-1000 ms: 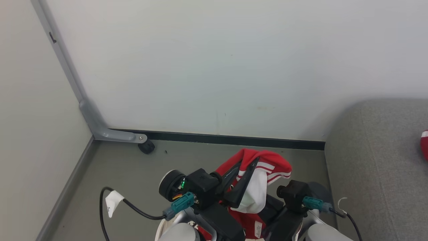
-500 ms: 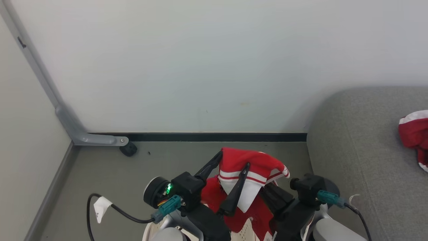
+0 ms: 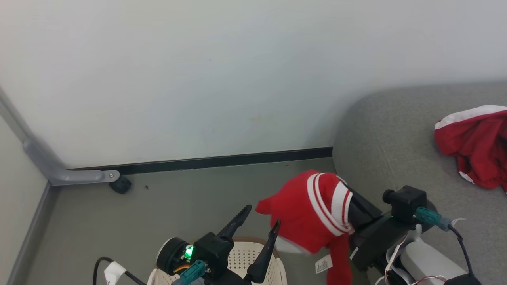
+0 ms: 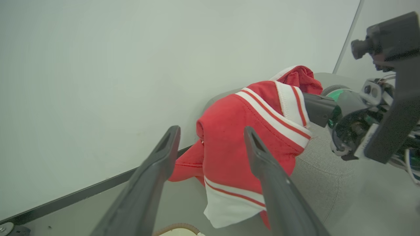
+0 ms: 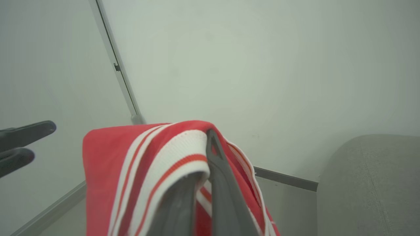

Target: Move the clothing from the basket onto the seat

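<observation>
A red garment with white stripes point(image 3: 313, 213) hangs over my right gripper point(image 5: 205, 147), which is shut on its striped band. It hangs above the floor, just left of the grey seat point(image 3: 396, 150). My left gripper point(image 3: 263, 215) stands open and holds nothing. It is above the cream basket point(image 3: 253, 240), a little apart from the garment. In the left wrist view the garment point(image 4: 236, 137) hangs beyond the open fingers. Another red garment point(image 3: 475, 146) lies on the seat at the right.
A pale wall with a black baseboard point(image 3: 222, 160) stands close behind. A grey metal leg with a black caster point(image 3: 119, 184) sits on the grey floor at the left. A black cable with a white tag point(image 3: 113, 273) hangs by my left wrist.
The left gripper opened and let go of the garment. The right gripper carried the garment to the right, toward the seat. The camera turned right, so more of the seat shows.
</observation>
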Motion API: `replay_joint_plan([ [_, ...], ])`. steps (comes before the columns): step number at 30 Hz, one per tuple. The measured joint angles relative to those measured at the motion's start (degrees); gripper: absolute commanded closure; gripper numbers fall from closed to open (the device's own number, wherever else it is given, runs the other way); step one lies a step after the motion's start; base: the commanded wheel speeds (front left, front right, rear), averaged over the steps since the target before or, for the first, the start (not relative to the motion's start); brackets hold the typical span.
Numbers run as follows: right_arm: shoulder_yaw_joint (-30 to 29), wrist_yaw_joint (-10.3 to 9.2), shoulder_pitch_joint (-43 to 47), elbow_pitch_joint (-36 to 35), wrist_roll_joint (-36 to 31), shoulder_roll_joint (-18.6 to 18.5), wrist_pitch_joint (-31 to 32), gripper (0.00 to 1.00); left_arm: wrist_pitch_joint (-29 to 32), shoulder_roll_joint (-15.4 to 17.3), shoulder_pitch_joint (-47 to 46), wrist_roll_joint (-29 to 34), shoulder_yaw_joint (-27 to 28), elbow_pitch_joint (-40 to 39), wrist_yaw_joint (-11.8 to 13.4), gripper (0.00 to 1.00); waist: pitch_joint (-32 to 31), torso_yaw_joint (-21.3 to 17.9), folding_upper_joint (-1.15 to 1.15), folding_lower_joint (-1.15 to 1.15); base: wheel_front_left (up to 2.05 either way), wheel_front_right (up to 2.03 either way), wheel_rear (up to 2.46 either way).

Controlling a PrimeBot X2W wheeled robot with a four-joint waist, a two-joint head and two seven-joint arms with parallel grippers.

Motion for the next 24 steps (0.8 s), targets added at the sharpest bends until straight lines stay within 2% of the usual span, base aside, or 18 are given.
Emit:
replay_joint_plan([
  [24,-11.6,-4.0,-2.0,-3.9,0.9,-4.6,-0.5,1.0,1.6,1.7,2.5,1.7,-1.6,-3.9,1.5,0.0,5.0,-14.3,0.0,0.0,0.0,0.0,0.0],
])
